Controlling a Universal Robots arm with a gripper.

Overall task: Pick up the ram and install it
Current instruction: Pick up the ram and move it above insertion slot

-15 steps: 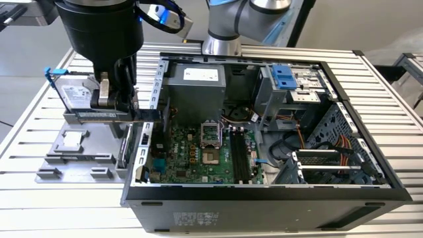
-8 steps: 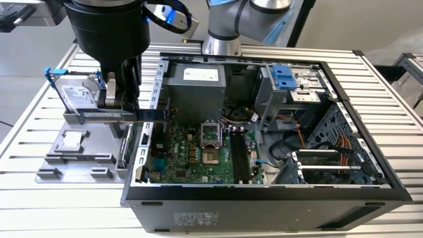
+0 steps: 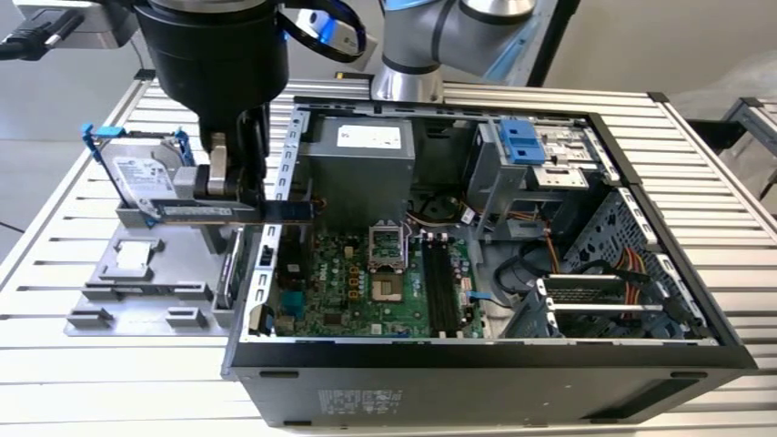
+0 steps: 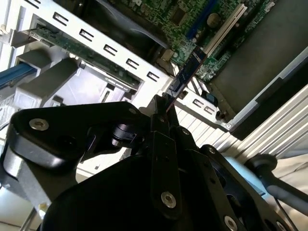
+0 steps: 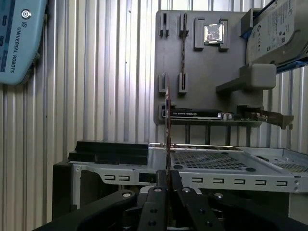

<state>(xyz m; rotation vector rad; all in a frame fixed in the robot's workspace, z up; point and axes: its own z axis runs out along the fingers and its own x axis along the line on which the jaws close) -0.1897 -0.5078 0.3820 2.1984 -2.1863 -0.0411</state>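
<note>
Gripper (image 3: 237, 200) pinched closed, wrist pointing straight down

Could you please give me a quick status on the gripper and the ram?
Gripper shut on the ram. Ram held level over the case wall, not yet in the motherboard slots.

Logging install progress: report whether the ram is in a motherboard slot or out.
Out. The gripper has its jaws shut on the ram, holding it above the case's side wall, away from the slots.
</note>
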